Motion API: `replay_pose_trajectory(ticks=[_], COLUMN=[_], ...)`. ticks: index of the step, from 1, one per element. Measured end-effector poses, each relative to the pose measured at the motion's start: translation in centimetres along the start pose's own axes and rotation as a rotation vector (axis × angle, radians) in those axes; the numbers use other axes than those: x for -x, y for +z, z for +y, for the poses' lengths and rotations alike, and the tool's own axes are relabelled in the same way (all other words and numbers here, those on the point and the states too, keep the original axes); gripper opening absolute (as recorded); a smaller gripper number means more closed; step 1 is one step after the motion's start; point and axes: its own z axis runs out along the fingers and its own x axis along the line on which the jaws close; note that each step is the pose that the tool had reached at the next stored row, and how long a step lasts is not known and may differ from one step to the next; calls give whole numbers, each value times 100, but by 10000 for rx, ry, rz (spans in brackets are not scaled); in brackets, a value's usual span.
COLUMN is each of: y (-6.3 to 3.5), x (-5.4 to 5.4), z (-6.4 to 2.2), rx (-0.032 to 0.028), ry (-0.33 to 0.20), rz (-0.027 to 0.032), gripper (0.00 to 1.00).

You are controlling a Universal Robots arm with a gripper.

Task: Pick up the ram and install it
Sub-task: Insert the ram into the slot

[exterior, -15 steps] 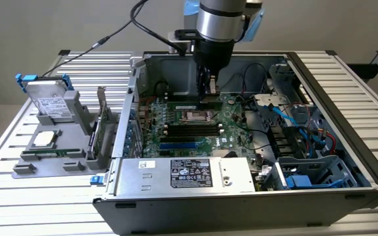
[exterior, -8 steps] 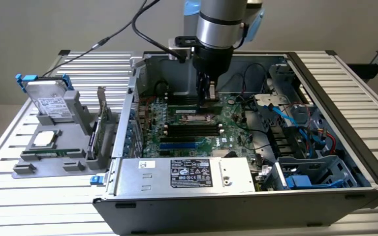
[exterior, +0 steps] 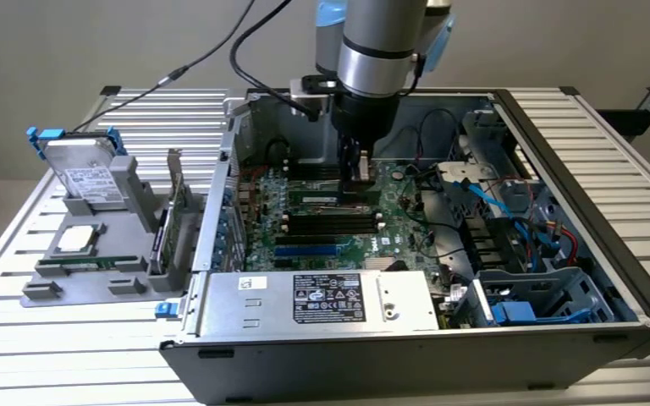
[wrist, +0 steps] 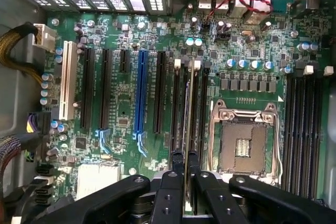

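Pinching the ram (wrist: 188,109) edge-on, the fingers (wrist: 172,183) are holding it along the memory slots (wrist: 203,109), aligned for seating.

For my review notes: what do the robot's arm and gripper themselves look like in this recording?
The silver cylindrical arm has smooth metal segments and light blue joint caps. Thin black cables loop beside it. The matt black gripper has two narrow fingers on jointed linkages, dotted with round pin holes.

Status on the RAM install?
Gripper shut on the ram, inside the case. Ram edge-on over the black slots beside the CPU socket; seating unclear. No cable across those slots.
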Motion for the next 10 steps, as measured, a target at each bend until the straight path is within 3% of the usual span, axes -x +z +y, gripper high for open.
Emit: replay_pose_trajectory(ticks=[10], y=[180], x=[0], z=[-17], rx=[1], ry=[14], rz=[-1], gripper=[14])
